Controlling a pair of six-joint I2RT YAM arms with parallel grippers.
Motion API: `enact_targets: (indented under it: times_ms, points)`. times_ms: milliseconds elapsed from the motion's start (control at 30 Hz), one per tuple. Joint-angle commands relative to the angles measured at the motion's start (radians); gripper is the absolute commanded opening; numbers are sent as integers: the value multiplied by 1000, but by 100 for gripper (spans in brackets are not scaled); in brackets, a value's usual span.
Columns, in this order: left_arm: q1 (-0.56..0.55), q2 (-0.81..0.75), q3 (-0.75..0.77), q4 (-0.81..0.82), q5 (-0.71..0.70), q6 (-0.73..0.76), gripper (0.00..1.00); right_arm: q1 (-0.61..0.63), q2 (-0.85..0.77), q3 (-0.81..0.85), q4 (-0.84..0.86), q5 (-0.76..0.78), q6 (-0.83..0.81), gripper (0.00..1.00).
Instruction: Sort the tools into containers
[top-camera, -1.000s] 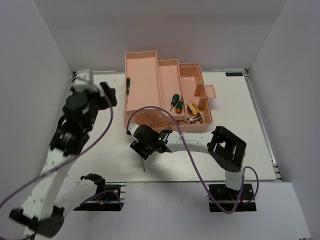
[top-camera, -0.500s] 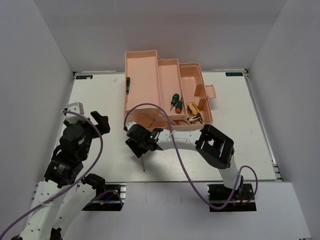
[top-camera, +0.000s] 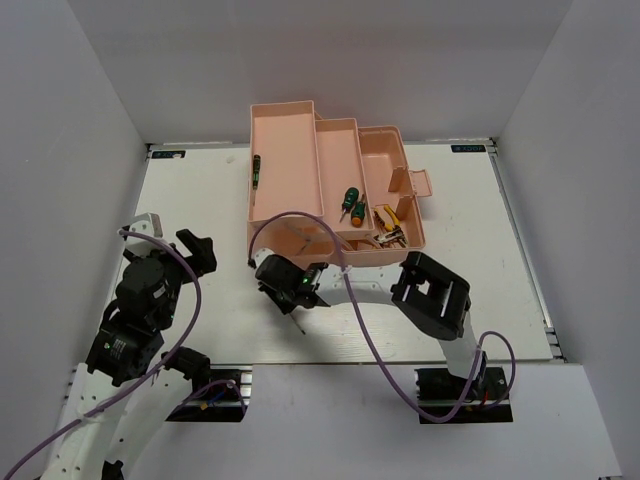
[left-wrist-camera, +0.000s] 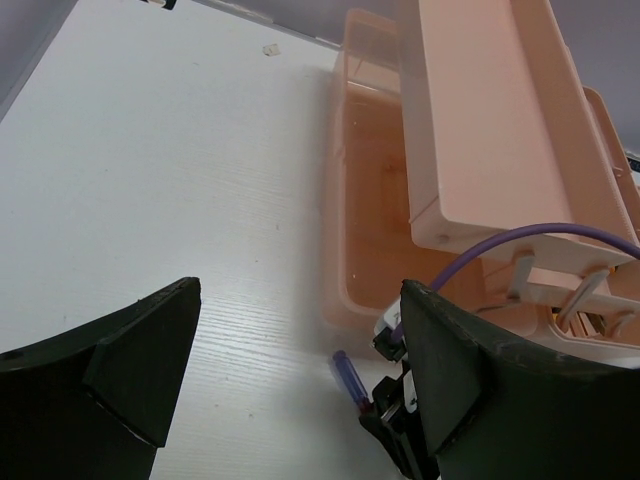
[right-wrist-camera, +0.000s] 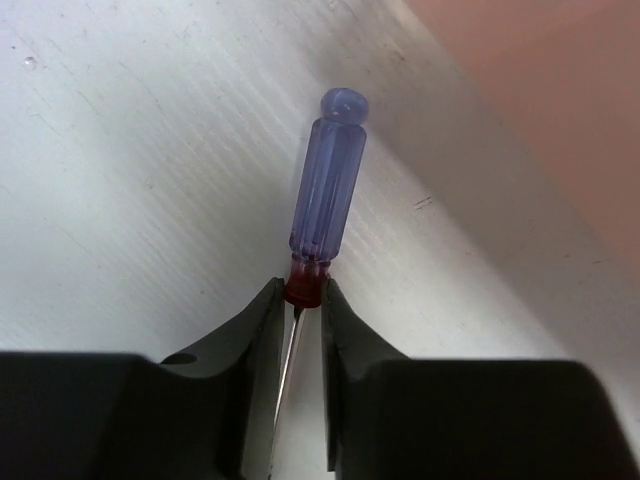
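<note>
Fingers (right-wrist-camera: 250, 340) of the right gripper (right-wrist-camera: 298, 300) squeeze the blue screwdriver (right-wrist-camera: 328, 190) by the pink toolbox (top-camera: 283, 150). The left gripper (left-wrist-camera: 300, 335), open and empty, has pulled back, so dropping it in looks next.

The toolbox (top-camera: 285, 150) is peach-pink all over and slightly see-through. The tabletop (top-camera: 200, 200) is white with faint wood-grain streaks. The screwdriver (right-wrist-camera: 327, 190) has a translucent blue-violet handle, a red collar and a silvery shaft. The right hand (right-wrist-camera: 298, 300) and the left hand (left-wrist-camera: 298, 300) are both black. The arms (top-camera: 385, 293) are white with black joints, and the cables (left-wrist-camera: 520, 238) are purple. In the tray, the green screwdrivers (top-camera: 349, 197) have dark tips, and the pliers (top-camera: 388, 214) have yellow handles.
</note>
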Motion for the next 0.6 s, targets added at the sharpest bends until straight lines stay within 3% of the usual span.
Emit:
enact_targets:
  times_ms: [0,100,233,400,567]
  points:
    - [3,-2,-13,-13,-17,-7,92,32,-2,-43,-25,-30,-16,18]
    - [3,-2,-13,-13,-17,-7,92,47,-10,-48,-25,-55,-68,12]
    - [3,-11,-22,-23,-17,-7,92,53,-72,-64,-22,-197,-166,2]
    - [3,-11,-41,-32,-17,-31,92,42,-156,-49,-109,-395,-312,0]
    - [3,21,-60,-50,-26,-71,92,35,-261,3,-229,-481,-412,0]
